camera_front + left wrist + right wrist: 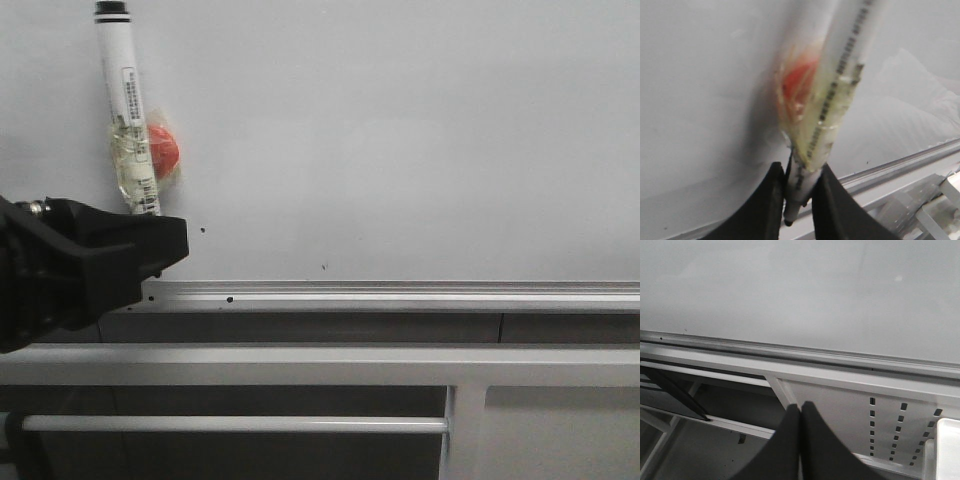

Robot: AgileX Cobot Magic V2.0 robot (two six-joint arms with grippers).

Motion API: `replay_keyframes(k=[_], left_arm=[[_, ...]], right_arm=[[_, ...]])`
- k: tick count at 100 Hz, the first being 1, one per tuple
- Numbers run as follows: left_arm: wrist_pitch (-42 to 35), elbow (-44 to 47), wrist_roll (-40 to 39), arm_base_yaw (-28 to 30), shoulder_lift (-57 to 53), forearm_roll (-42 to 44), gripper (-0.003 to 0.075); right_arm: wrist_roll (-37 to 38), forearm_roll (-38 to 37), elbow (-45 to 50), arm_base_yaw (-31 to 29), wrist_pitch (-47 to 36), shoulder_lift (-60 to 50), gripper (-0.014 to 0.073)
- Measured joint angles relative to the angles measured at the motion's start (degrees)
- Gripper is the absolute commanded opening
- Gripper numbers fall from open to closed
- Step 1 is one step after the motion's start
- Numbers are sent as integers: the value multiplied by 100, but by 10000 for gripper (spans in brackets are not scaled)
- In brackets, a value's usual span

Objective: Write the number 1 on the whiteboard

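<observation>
The whiteboard (400, 130) fills the front view, with its silver rail (400, 293) along the lower edge. No number 1 stroke shows on it, only tiny black specks. My left gripper (160, 240) at the lower left is shut on a white marker pen (125, 100), which stands nearly upright in front of the board with its black end up. Yellowed tape and a red lump (163, 148) are wrapped on the pen. In the left wrist view the gripper (801, 172) pinches the pen (840, 85) near its lower end. My right gripper (800, 407) is shut and empty, below the board's rail (790, 347).
A white metal frame (300, 362) and a horizontal bar (230, 424) run below the board. A perforated white panel (890, 415) of that frame lies just beyond the right gripper. The board (790, 290) spreads above it.
</observation>
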Motion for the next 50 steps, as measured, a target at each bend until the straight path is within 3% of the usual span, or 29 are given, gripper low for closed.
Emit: replay_keyframes(k=[30,50], left_arm=[[-9,10,0,-11,2,229,-20],[-9,19,160,-11,2,904,-20]], right_arm=[[0,0,0,0,0,0,-64],[0,0,0,0,0,0,-64]])
